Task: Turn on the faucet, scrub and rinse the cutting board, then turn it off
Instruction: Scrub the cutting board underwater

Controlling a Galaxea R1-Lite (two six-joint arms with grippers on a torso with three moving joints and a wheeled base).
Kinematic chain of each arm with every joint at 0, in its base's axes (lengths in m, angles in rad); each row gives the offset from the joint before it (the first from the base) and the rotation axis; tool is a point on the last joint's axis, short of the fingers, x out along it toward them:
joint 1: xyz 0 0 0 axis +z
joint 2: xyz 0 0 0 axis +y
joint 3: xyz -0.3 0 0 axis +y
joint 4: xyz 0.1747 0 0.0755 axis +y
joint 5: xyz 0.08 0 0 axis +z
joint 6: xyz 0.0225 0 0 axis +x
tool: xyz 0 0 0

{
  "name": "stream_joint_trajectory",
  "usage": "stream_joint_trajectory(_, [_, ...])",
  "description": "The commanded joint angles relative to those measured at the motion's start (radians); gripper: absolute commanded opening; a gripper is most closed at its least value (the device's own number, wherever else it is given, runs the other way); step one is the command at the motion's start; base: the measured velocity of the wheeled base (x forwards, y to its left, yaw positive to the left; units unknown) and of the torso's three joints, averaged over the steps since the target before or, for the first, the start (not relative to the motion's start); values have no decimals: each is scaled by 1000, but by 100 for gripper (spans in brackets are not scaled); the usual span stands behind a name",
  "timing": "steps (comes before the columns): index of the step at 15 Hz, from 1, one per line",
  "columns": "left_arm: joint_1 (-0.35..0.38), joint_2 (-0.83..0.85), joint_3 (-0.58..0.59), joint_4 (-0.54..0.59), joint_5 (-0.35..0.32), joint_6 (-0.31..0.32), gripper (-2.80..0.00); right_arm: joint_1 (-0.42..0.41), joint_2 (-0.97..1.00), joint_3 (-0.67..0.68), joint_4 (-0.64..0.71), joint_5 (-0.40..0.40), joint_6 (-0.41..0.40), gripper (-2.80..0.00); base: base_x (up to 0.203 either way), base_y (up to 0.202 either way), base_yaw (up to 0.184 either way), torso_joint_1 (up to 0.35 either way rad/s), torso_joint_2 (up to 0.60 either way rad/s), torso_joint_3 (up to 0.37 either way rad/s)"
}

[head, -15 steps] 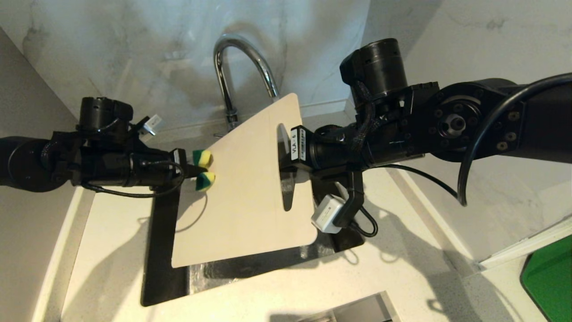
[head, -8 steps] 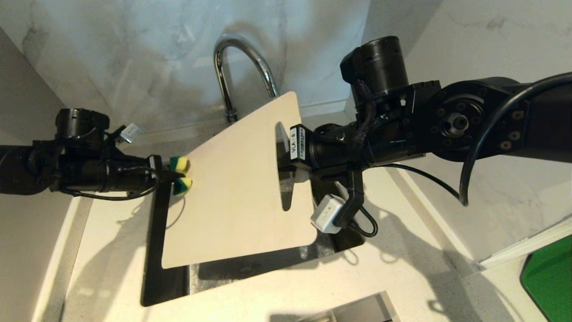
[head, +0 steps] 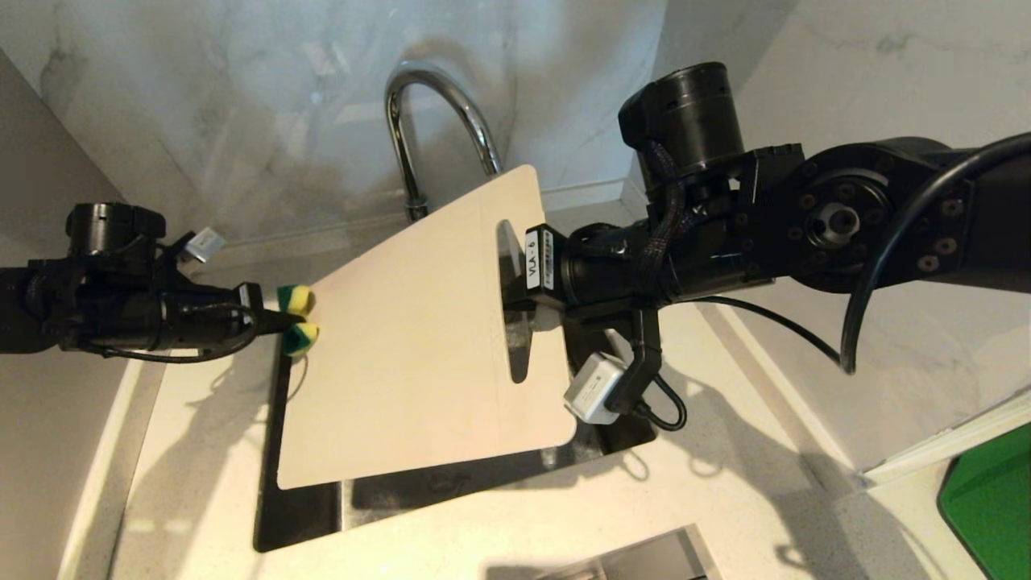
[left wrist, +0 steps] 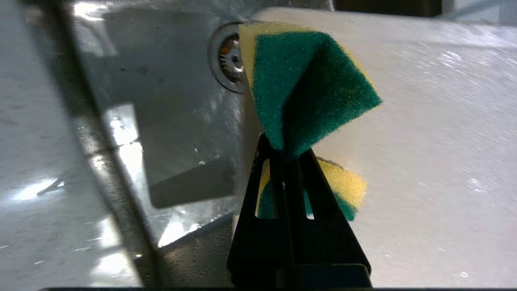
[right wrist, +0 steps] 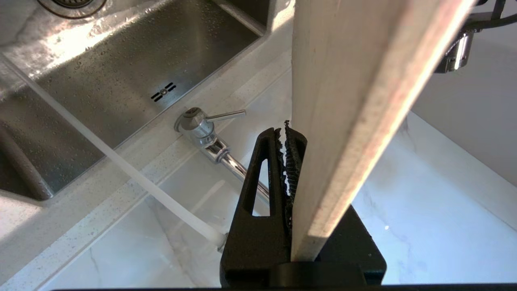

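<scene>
Water stream (right wrist: 121,165) from faucet (right wrist: 202,129) — right-wrist view only — both hands clamped: sponge (left wrist: 307,89), cutting board (head: 419,338).

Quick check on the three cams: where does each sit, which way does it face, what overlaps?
Head: high, looking down at sink; both arms show.
Left wrist: behind left gripper, shut on sponge, facing sink floor and cutting board.
Right wrist: behind right gripper, shut on the board's edge, facing faucet and running water.
Shared: board and sink in all three.
</scene>
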Motion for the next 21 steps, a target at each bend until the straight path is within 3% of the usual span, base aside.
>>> stream_joint_trajectory(1, [10,-15,-2,1,-14,-4,-280,-1,-1,2,2,2,-15,-280,0,0,0,0,0,0])
stream_joint_trajectory(5, [-68,-126,-39,42,-14,-21,-280,-1,-1,0,1,3,-15,-280,0,0,0,0,0,0])
stream_joint_trajectory(9, [-273,-228,-194,221,11,-90,-280,-1,-1,-8,1,2,-13,-280,0,0,0,0,0,0])
stream_joint_trajectory(12, [-490,-249,-240,279,112,-132,-280,-1,-8,-2,-24,3,18,-280,0,0,0,0,0,0])
stream_joint_trajectory(14, [-614,-242,-232,287,215,-146,-280,-1,-8,5,-74,4,48,-280,0,0,0,0,0,0])
stream_joint_trajectory(15, [-638,-230,-222,287,248,-147,-280,0,-10,6,-75,5,52,-280,0,0,0,0,0,0])
stream_joint_trajectory(18, [-634,-205,-197,288,264,-146,-280,1,-13,9,-75,5,54,-280,0,0,0,0,0,0])
stream_joint_trajectory(21, [-571,-197,-130,267,274,-143,-280,1,-16,8,-75,5,56,-280,0,0,0,0,0,0])
